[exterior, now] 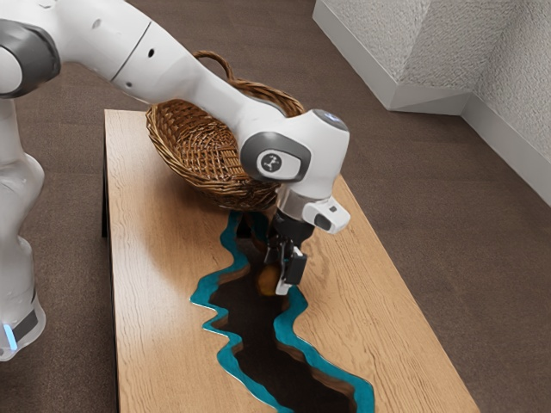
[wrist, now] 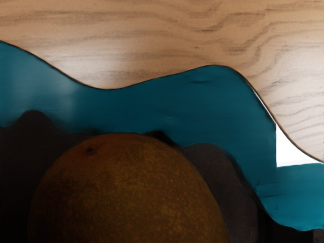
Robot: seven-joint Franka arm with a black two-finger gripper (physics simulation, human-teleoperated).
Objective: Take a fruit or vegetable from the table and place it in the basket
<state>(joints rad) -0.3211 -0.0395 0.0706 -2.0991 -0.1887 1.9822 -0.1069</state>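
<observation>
Table [exterior: 370,310] with a blue-edged dark strip [exterior: 250,323], wicker basket [exterior: 200,191] at one end, black claw [exterior: 276,274] down at a round brownish-orange fruit [exterior: 267,281], outside the basket. Cannot tell, with so much shadow there, whether open or closed on it. Could lose the fruit to a slip by squeezing off-centre, or knock it on the basket's rim by carrying too low.

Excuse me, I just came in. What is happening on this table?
A white robot arm has its black claw down at a round, orange-brown fruit, over the dark, teal-edged strip in the wooden table. I cannot tell whether it grips the fruit. The brown wicker basket stands near one end, without this fruit.
</observation>
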